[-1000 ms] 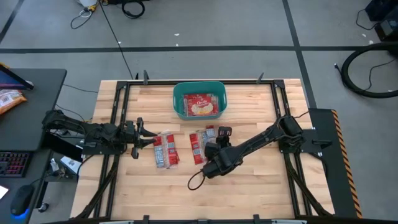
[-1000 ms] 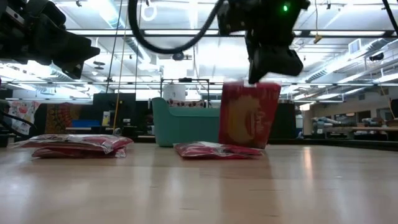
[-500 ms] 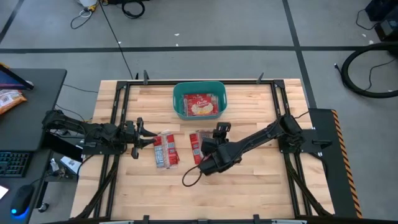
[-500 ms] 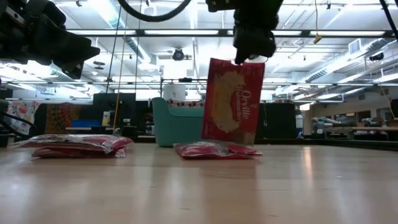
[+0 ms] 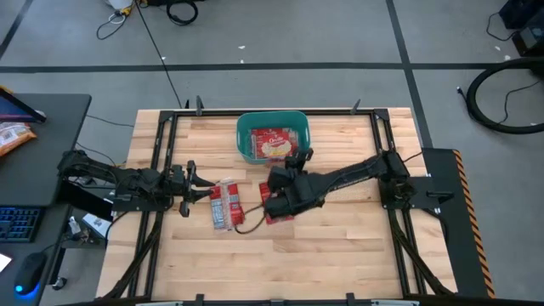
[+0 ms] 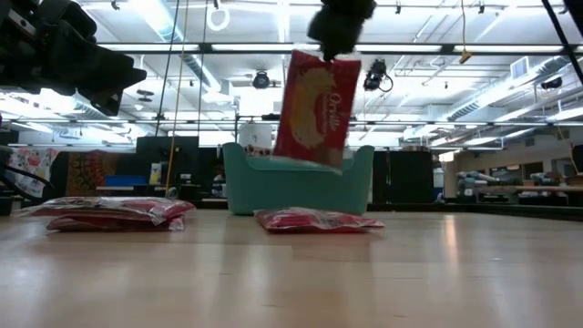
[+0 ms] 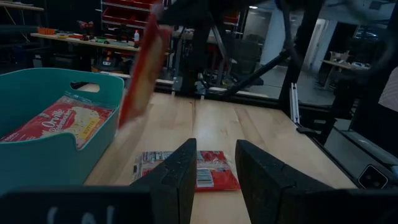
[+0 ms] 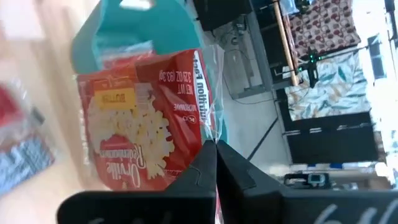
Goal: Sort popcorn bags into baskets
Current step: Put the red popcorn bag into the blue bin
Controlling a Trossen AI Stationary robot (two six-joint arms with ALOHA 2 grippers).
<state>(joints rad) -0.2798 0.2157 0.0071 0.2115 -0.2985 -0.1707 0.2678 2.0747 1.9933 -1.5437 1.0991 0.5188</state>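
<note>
My right gripper [image 6: 333, 36] is shut on a red popcorn bag [image 6: 314, 107] and holds it in the air on the near side of the teal tub [image 6: 264, 187]. The tub [image 5: 243, 127] stands at the table's far middle with a packet [image 5: 274, 143] lying flat inside. More packets lie flat on the table: a small stack [image 5: 225, 204] and one [image 6: 319, 219] under my right arm. My left gripper [image 5: 192, 187] is open and empty, left of the stack. My right gripper pinches the bag's clear wrapper at its top edge [image 8: 209, 132] between its two shut fingers. The fingers slant, pointing more level than down, toward the table's far side. The bag hangs below them, tilted, its printed face toward the table's near side, lifted clear of the table.
Black rails [image 5: 161, 170] run along the table's left and right sides. A desk with a keyboard [image 5: 21, 225] stands left of the table. Bare wood lies along the table's near edge [image 5: 280, 263].
My right gripper has risen and gone toward the table's far edge and a little left, toward the tub, keeping its hold. The bag has gone from hanging just above the table to hanging higher, clear of it, and has tilted.
</note>
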